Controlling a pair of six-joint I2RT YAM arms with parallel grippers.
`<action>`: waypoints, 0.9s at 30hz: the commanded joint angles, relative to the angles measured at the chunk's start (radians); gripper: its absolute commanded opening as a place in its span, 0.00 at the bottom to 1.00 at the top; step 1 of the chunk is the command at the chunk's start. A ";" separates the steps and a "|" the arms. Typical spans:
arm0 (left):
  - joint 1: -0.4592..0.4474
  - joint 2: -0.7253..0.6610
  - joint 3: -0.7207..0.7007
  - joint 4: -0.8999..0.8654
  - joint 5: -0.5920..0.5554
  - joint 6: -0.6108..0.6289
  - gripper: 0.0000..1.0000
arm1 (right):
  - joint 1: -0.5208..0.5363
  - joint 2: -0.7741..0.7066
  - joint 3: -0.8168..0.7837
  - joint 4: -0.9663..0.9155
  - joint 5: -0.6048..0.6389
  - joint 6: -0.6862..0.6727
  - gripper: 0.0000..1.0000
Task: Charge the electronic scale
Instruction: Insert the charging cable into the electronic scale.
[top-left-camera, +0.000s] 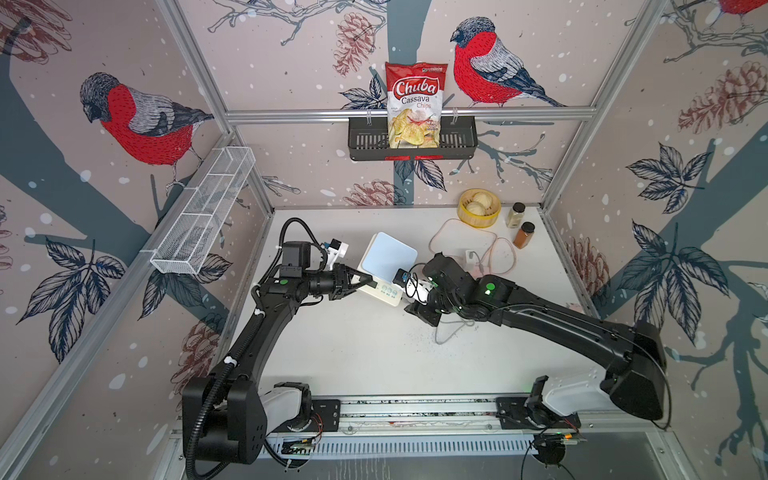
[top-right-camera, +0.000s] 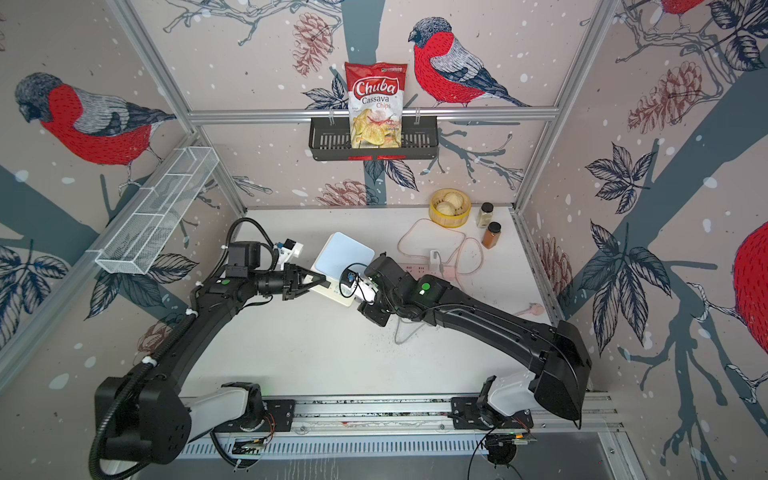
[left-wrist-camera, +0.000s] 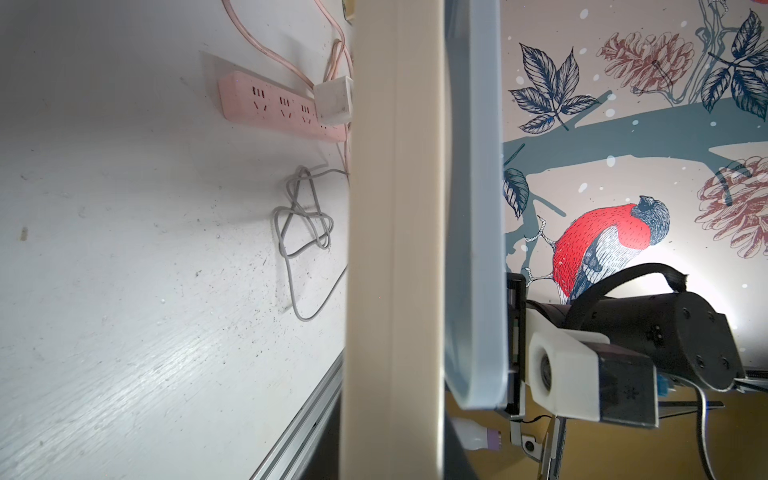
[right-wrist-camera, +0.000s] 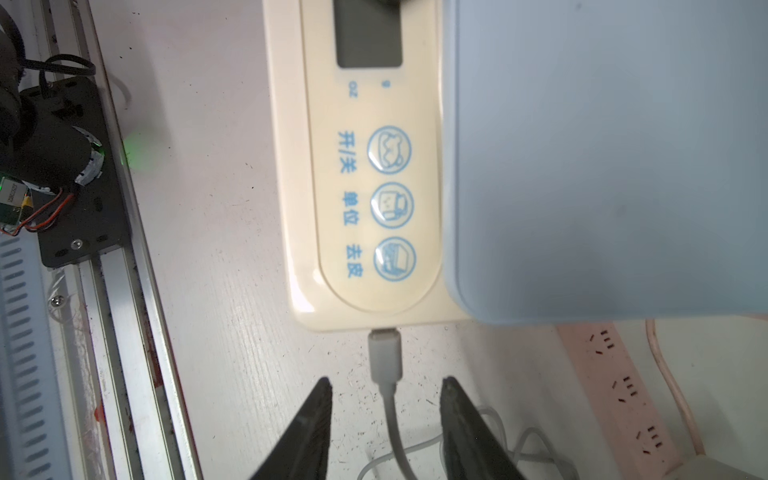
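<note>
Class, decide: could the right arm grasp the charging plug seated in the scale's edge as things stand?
Probably yes: the right gripper is open, its jaws either side of the cable just behind the plug in the electronic scale; nothing lies between.

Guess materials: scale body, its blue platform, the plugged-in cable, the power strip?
Electronic scale body: cream moulded plastic, glossy, with highlights along its rounded rim. Platform: pale blue with a smooth satin finish; glass or plastic, cannot tell. Cable: grey rubbery-looking sheath lying in limp loops, with a harder plastic plug shell. Power strip: pink plastic, matte, no glare.
</note>
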 joint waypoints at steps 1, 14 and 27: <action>0.001 -0.012 -0.004 0.041 0.041 0.008 0.00 | 0.001 0.018 0.020 0.029 0.002 -0.015 0.39; 0.000 -0.036 -0.025 0.045 0.001 -0.007 0.00 | 0.010 0.050 0.086 0.016 0.009 -0.023 0.00; -0.061 -0.087 -0.108 0.189 -0.078 -0.152 0.00 | 0.031 0.098 0.136 0.077 0.025 0.043 0.00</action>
